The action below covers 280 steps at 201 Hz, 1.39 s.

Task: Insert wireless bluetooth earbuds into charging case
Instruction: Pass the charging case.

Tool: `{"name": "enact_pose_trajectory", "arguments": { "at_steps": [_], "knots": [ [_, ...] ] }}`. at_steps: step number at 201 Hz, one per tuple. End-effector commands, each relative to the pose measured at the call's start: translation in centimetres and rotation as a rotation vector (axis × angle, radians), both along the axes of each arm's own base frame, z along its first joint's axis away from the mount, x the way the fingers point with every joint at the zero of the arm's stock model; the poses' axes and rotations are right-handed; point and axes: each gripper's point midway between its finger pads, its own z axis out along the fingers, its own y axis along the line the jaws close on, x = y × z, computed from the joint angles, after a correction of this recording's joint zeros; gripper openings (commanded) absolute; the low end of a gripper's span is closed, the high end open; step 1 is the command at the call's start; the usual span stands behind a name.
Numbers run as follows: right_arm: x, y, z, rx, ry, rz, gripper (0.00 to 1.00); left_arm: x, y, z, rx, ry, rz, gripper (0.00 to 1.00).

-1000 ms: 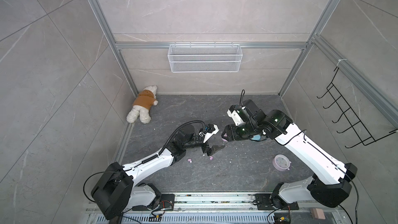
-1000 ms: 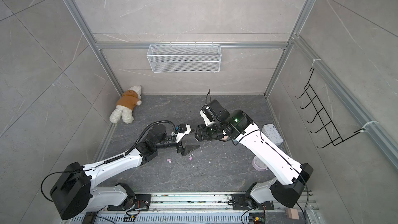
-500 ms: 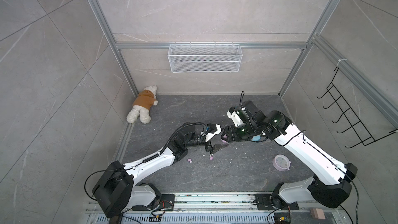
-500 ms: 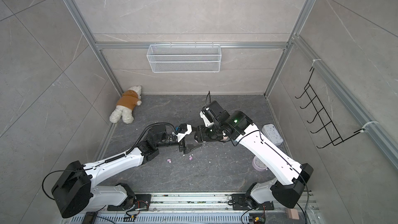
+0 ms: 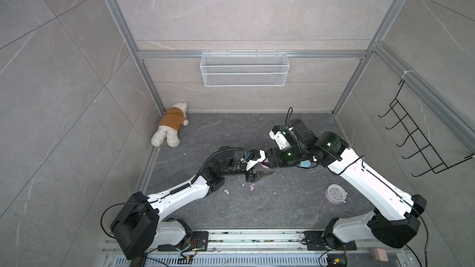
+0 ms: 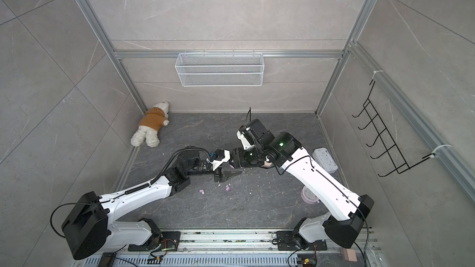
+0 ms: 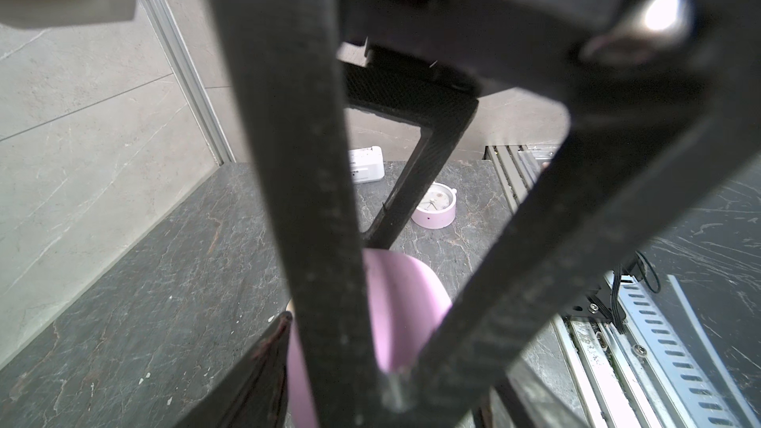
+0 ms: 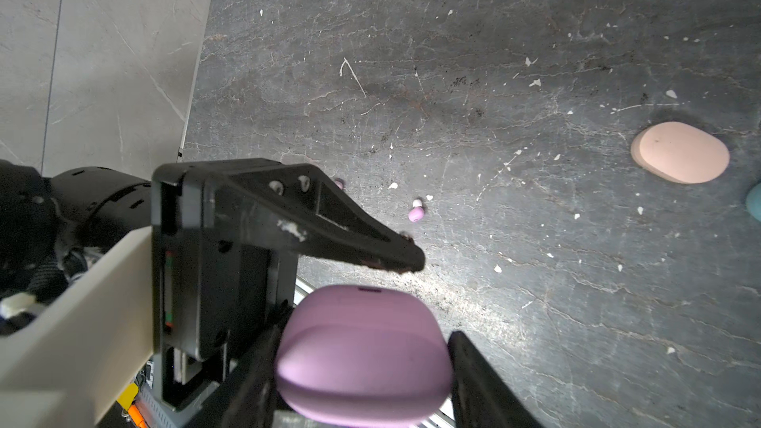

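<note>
Earbuds, tiny and lilac, lie on the dark gray surface near the left claw. That claw is spread; whether it is closing cannot be told. The right claw pinches the lilac case. Gray tiled walls stand around.

A plush bear in a brown hoodie lies in the table's far corner, well apart from the jaws. A lilac clock and a white power strip sit on the jaws' opposite side. White crumbs lie scattered beneath the jaws.
</note>
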Motion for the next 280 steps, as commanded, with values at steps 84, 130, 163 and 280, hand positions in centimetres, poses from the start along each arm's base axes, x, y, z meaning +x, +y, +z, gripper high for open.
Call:
{"name": "enact_pose_trajectory", "arguments": {
  "at_steps": [84, 130, 163, 280],
  "knots": [
    [-0.3, 0.5, 0.8, 0.032, -0.001, 0.004, 0.59, -0.2, -0.7, 2.5, -0.060, -0.078, -0.036, 0.44],
    [-0.4, 0.7, 0.4, 0.031, 0.010, 0.010, 0.60, -0.4, -0.7, 2.6, -0.063, -0.076, -0.040, 0.36],
    [-0.4, 0.7, 0.2, 0.031, 0.014, 0.009, 0.60, -0.5, -0.7, 2.9, -0.069, -0.077, -0.041, 0.34],
    [-0.5, 1.2, 0.6, 0.062, 0.015, 0.022, 0.58, -0.9, -0.6, 2.8, -0.059, -0.077, -0.054, 0.49]
  ]
}}
